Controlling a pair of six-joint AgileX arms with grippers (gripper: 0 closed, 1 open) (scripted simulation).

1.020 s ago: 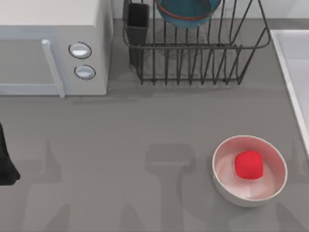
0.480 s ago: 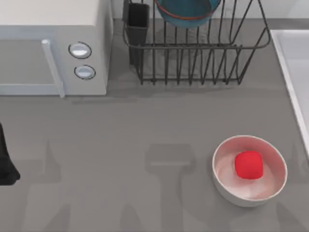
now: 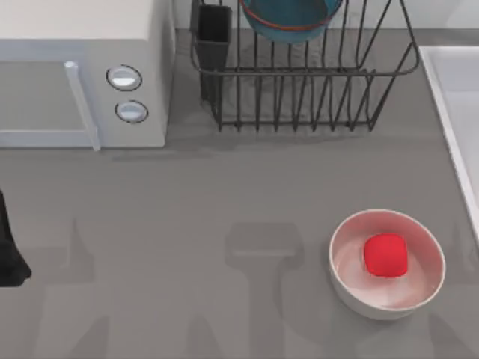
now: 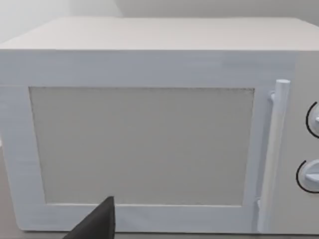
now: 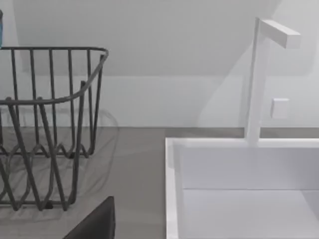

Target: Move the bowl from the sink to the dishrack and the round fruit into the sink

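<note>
Teal-blue bowl (image 3: 290, 19) sits inside the dishrack (image 3: 307, 90) at the far edge of the tabletop (image 3: 187, 224), its orange-red band showing between the upright bars. A black utensil cup (image 3: 214, 34) stands at the rack's left corner, just beside the white microwave (image 3: 82, 75) with its two round knobs. The round fruit (image 3: 385, 255) lies in a glossy white bowl (image 3: 387, 263) near the right side of the tabletop, well apart from the rack, with the sink (image 3: 456, 112) along the right edge beyond it. Open tabletop lies between the white bowl and the sink's raised rim.

A dark shape at the top view's left edge is probably part of the left arm (image 3: 9, 250); whether either hand is spread or pressed together I cannot tell. The left wrist view faces the microwave door. The right wrist view adds the sink's tall white faucet (image 5: 261, 74) and the rack's end bars.
</note>
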